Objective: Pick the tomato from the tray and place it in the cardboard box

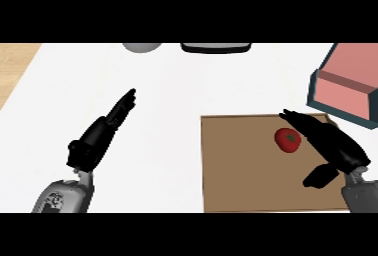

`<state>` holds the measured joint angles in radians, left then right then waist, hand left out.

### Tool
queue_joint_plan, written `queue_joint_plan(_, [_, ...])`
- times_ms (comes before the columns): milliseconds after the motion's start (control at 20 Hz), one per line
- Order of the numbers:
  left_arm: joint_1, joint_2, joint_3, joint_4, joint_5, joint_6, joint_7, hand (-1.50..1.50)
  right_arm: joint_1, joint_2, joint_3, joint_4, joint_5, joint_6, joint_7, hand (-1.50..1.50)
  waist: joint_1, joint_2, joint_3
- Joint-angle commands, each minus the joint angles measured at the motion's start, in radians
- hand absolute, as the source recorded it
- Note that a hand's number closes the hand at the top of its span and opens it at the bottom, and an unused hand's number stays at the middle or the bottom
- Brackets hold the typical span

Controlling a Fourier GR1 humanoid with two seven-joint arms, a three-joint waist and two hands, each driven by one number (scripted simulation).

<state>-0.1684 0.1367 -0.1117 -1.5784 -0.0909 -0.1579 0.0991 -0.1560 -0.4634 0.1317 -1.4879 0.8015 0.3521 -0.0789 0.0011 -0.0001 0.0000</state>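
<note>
White bench [170,125], seen from above. A flat brown tray [236,170] lies on its near right part. The tomato [288,140] sits on the tray, toward the tray's far right corner; it is red, with a small green stem patch on top. It has not been lifted and rests on the tray surface. The right robot hand [339,147] comes in from the lower right and lies over the tray's right edge. Its fingers [303,121] are stretched out straight, pointing away and slightly left, and pass just beside the tomato on its right. The thumb [319,176] is spread apart from them on the near side. This hand is spread and grasps nothing; I cannot tell whether it touches the tomato. The cardboard box [343,85] stands at the far right, just beyond the tray's far right corner. It shows pink faces and teal walls and is cut off by the view's right edge. The tomato is apart from the box. The left robot hand [92,142] is over the bare bench, well left of the tray. Its fingers [122,107] are straight and held together, angled away and to the right, and it holds nothing. At the far edge of the bench are a round grey object [142,47] and, right of it, a dark object [215,48] with a pale centre; both are partly cut off.
</note>
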Motion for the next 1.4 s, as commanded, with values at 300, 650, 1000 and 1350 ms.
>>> queue_joint_plan(300, [-0.059,-0.073,-0.001,0.063,-0.057,0.029,-0.009,0.00,0.009,0.076,0.012,0.057,0.145,-0.042,-0.001,-1.50,-0.003,0.000,0.000])
queue_joint_plan(650, [0.025,-0.007,0.052,0.020,-0.028,-0.060,-0.054,0.00,-0.037,0.083,-0.038,0.237,0.203,-0.113,-0.106,1.50,0.001,0.000,0.000])
queue_joint_plan(1000, [0.023,-0.090,-0.017,-0.009,-0.098,0.008,-0.010,0.00,-0.080,0.102,-0.034,0.308,0.266,-0.186,-0.176,1.50,0.001,0.000,0.000])
queue_joint_plan(1350, [-0.019,-0.046,0.047,-0.004,-0.043,-0.043,0.022,0.00,-0.131,0.117,-0.127,0.321,0.298,-0.296,-0.068,1.50,0.003,0.000,0.000])
